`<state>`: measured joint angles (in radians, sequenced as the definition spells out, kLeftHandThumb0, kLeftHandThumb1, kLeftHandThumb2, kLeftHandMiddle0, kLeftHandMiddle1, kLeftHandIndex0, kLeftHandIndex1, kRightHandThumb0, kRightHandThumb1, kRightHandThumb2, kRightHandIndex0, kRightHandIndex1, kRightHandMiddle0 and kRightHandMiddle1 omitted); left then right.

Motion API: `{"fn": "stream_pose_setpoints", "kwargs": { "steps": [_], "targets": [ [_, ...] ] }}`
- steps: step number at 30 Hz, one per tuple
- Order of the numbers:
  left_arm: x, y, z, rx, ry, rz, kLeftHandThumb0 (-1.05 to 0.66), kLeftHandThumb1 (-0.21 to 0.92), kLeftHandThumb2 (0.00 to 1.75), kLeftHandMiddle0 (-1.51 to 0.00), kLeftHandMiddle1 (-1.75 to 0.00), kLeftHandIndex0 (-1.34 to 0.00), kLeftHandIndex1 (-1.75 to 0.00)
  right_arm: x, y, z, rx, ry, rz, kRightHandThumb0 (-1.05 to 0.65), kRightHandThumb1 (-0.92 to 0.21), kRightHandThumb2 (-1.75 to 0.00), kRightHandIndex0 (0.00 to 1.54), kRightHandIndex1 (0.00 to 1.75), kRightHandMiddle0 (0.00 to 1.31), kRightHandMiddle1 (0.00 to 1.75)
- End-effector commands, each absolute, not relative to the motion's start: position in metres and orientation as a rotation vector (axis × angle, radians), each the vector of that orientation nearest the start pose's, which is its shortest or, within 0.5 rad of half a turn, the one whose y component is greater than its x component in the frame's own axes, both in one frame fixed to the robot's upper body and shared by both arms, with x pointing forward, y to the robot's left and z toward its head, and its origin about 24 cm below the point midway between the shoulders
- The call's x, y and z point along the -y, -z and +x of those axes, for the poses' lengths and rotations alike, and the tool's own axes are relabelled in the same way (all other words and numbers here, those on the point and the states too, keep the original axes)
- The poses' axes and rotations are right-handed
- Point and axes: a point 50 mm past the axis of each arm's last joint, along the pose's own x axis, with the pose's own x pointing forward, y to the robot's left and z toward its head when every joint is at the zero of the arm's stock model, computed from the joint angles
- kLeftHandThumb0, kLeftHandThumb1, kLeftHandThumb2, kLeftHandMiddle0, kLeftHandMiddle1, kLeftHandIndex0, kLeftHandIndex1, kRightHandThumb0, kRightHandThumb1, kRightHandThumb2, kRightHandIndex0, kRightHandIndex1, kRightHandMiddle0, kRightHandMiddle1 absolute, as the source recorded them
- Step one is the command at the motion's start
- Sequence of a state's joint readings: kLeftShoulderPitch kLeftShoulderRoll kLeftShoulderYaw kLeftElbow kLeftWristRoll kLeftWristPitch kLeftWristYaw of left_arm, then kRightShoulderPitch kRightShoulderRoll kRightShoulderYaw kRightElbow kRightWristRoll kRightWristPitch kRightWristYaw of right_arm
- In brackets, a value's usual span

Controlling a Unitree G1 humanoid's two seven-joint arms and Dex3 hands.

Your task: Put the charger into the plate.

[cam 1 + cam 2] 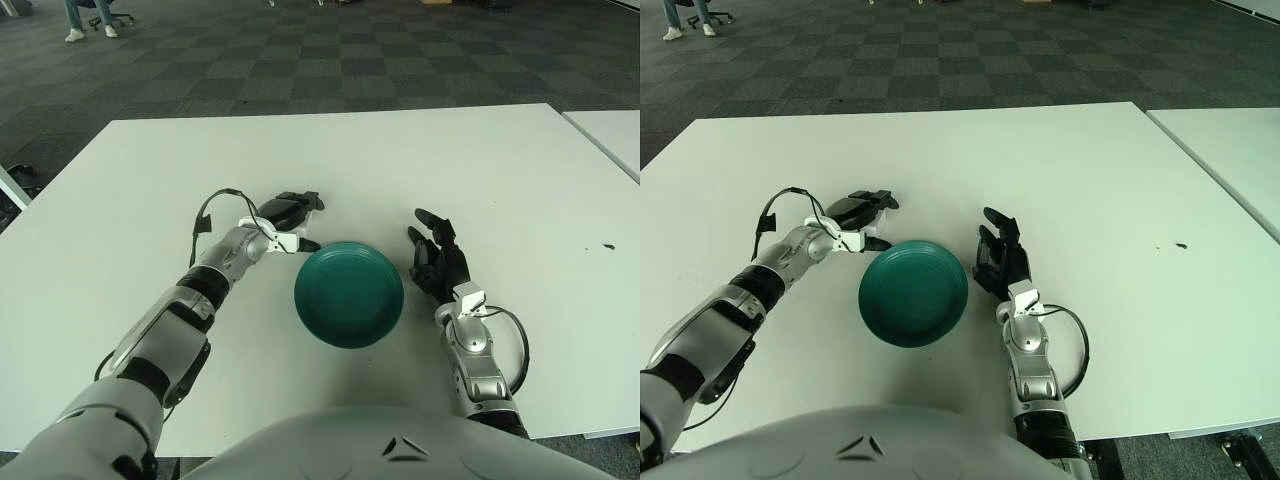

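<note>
One white charger is what the task is about, but it can't really be picked out here. A small white patch is seen tucked under the robot's left hand (290, 210), and whether that's the charger or just part of the hand's own shell can't be told. Whether that hand is clamped on anything can't be told either. The hand is held low over the white tabletop (150, 170), just beyond the far left edge of the round dark green plate (302, 295), close to the rim but not over the dish.

The right hand (437, 257) is seen just beside the plate on the other side, palm turned towards it, with its black fingers (430, 218) spread apart, pointing away from the robot and holding nothing. The plate sits between the two hands, a bit nearer the robot than either set of fingertips.

A thin black cable loop (203, 210) is seen arching up behind the left wrist. Well out past the right hand's fingers, a tiny dark speck (607, 245) is spotted on the table, and the corner of a second white table (612, 135) is seen beyond that. Grey checkered carpet (330, 60) is seen behind it all.
</note>
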<state>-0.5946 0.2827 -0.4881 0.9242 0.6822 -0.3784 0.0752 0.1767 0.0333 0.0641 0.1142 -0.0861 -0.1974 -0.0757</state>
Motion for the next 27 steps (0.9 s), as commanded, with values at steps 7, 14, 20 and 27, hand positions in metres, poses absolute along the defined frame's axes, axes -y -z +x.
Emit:
{"fn": "stream_pose_setpoints", "kwargs": {
  "steps": [7, 14, 20, 27],
  "targets": [
    [-0.112, 0.01, 0.318, 0.045, 0.522, 1.094, -0.51, 0.74, 0.57, -0.43, -1.57, -0.35, -1.69, 0.144, 0.05, 0.178, -0.363, 0.07, -0.053, -0.68, -0.92, -0.88, 0.46, 0.02, 0.02, 0.8],
    [-0.111, 0.015, 0.316, 0.027, 0.516, 1.101, -0.35, 0.46, 1.1, -0.62, -1.73, -0.47, -1.73, 0.144, 0.05, 0.178, -0.365, 0.069, -0.059, -0.68, -0.92, -0.88, 0.47, 0.02, 0.02, 0.81],
    [-0.111, 0.018, 0.315, 0.015, 0.518, 1.115, -0.04, 0.2, 1.44, -0.67, -1.74, -0.52, -1.74, 0.144, 0.05, 0.178, -0.365, 0.071, -0.063, -0.69, -0.92, -0.89, 0.47, 0.02, 0.02, 0.81],
    [-0.113, 0.019, 0.314, -0.007, 0.495, 1.105, 0.0, 0.18, 1.47, -0.69, -1.72, -0.51, -1.75, 0.144, 0.05, 0.179, -0.372, 0.069, -0.068, -0.7, -0.92, -0.89, 0.47, 0.01, 0.0, 0.81]
  ]
}}
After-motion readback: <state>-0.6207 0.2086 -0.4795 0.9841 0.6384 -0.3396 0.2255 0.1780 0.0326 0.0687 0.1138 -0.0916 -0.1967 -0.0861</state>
